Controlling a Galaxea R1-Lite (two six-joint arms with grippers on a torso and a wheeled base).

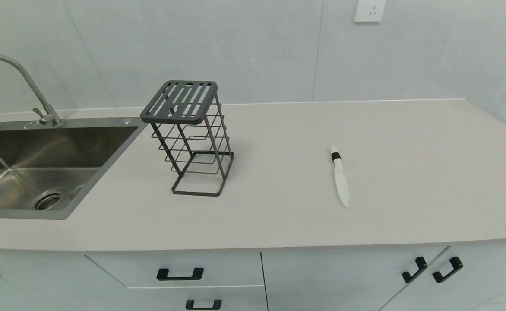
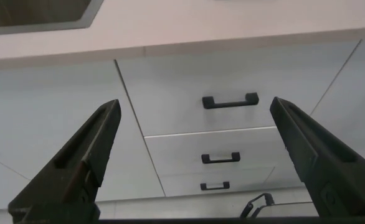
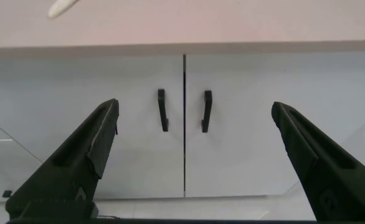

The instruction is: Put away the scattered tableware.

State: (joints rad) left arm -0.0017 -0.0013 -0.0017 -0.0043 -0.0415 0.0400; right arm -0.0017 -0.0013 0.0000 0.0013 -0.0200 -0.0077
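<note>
A white knife (image 1: 339,176) with a black band near its handle end lies flat on the counter, right of centre. Its tip (image 3: 63,7) shows on the counter at the top left of the right wrist view. A dark wire rack (image 1: 191,136) with a slotted top plate stands to the knife's left, next to the sink. My left gripper (image 2: 195,118) hangs open below the counter, facing the drawer fronts, nothing between its fingers. My right gripper (image 3: 195,121) is open too, low in front of the cabinet doors, empty.
A steel sink (image 1: 41,166) with a curved tap (image 1: 24,82) takes up the counter's left end. Drawers with black handles (image 2: 230,101) and double doors (image 3: 184,112) sit under the counter. A wall socket (image 1: 369,10) is behind.
</note>
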